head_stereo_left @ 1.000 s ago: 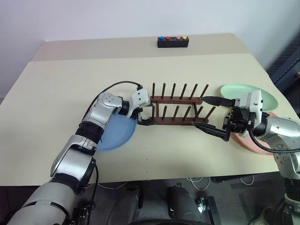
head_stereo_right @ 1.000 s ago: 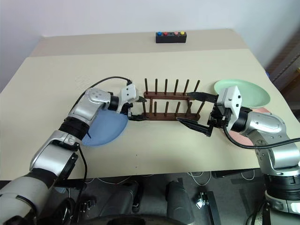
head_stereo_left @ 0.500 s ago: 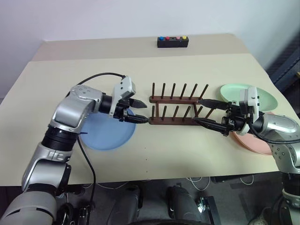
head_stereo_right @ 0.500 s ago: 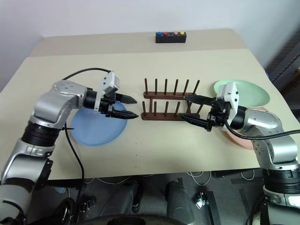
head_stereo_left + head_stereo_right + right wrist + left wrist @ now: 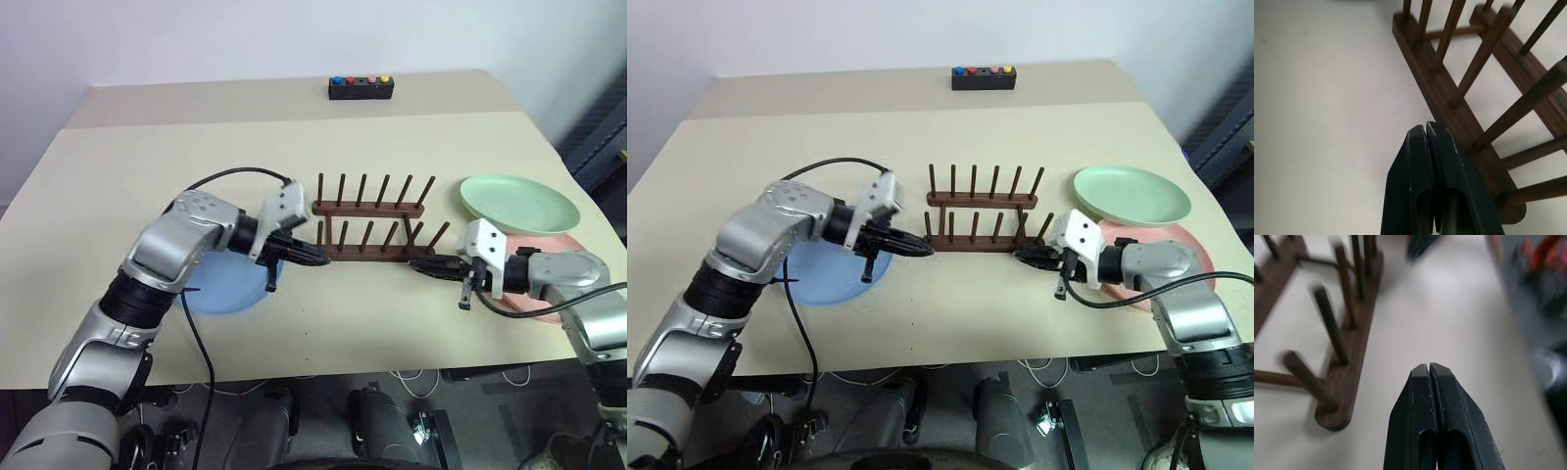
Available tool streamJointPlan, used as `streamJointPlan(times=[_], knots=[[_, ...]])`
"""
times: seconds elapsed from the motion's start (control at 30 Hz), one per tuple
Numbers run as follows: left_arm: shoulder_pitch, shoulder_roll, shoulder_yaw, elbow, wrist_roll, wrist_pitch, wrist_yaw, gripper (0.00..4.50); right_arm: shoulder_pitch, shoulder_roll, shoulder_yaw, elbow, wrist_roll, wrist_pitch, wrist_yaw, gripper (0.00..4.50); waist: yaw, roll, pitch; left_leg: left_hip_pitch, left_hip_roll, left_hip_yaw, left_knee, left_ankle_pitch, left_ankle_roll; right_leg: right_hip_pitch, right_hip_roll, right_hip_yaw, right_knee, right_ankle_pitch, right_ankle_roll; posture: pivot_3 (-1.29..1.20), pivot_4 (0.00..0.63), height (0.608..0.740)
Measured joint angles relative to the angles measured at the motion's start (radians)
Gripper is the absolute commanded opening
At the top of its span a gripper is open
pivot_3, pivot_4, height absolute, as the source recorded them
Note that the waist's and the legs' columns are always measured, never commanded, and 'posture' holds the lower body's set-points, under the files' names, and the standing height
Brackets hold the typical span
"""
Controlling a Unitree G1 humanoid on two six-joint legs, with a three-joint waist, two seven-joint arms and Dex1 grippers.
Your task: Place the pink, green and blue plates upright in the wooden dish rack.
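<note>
The wooden dish rack (image 5: 370, 227) stands bare at mid-table. Left of it the blue plate (image 5: 223, 290) lies flat, partly under my left arm. The green plate (image 5: 519, 201) lies flat at the right, and the pink plate (image 5: 1156, 235) lies nearer, partly under my right forearm. My left gripper (image 5: 323, 258) is shut and empty, its tip by the rack's near left end (image 5: 1334, 411). Also shut and empty, my right gripper (image 5: 416, 264) is low over the table at the rack's near right end (image 5: 1498, 196).
A small black box with coloured buttons (image 5: 361, 88) sits at the table's far edge. A black cable (image 5: 230, 176) loops over my left arm. Bare tabletop (image 5: 362, 313) lies in front of the rack.
Both grippers have gone from open to shut. The left drew away from the rack's left end, then came back beside it. The right sank to the table by the rack's right end.
</note>
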Motion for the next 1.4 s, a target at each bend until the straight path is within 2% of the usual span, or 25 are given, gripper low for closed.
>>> streamJointPlan(times=[0.27,0.4,0.63,0.8,1.0,1.4], knots=[[-0.048,-0.067,-0.09,0.137,0.155,-0.103,0.069,0.01,-0.057,0.008,0.095,0.155,-0.174,-0.128,-0.036,0.03,0.0,0.0,0.0,0.0,0.0,0.0,0.0,0.0,0.0,0.0,0.001,0.0,0.0,0.0,0.0,0.0,0.15,0.74],[-0.059,-0.155,-0.117,0.279,0.248,-0.146,0.18,0.01,-0.136,0.029,0.121,0.275,-0.26,-0.203,-0.085,0.03,0.0,0.0,0.0,0.0,0.0,0.0,0.0,0.0,0.0,0.0,0.001,0.0,0.0,0.0,0.0,0.0,0.15,0.74],[-0.123,-0.263,-0.076,0.512,0.329,-0.285,0.401,0.01,-0.247,0.113,0.156,0.427,-0.359,-0.303,-0.19,0.03,0.0,0.0,0.0,0.0,-0.001,0.0,0.002,0.0,-0.001,0.0,0.001,0.0,0.001,0.0,0.0,0.0,0.15,0.74],[-0.18,-0.274,-0.017,0.677,0.374,-0.365,0.525,0.01,-0.306,0.158,0.177,0.516,-0.416,-0.375,-0.26,0.03,-0.005,0.0,0.0,0.0,-0.001,0.0,0.001,0.001,-0.001,-0.001,0.001,0.0,0.001,0.0,0.0,0.0,0.15,0.74],[-0.197,-0.301,0.001,0.769,0.411,-0.451,0.548,0.01,-0.416,0.199,0.198,0.682,-0.506,-0.478,-0.393,0.03,-0.005,0.0,0.0,0.0,-0.002,0.0,0.001,0.001,-0.002,-0.001,0.001,0.0,0.001,0.0,0.0,0.0,0.15,0.74],[-0.216,-0.309,0.029,0.832,0.437,-0.499,0.561,0.01,-0.507,0.249,0.219,0.839,-0.598,-0.598,-0.567,0.03,-0.023,0.0,0.0,0.0,-0.002,0.0,0.0,0.001,-0.002,-0.001,0.001,0.0,0.001,0.0,0.0,0.0,0.15,0.74]])
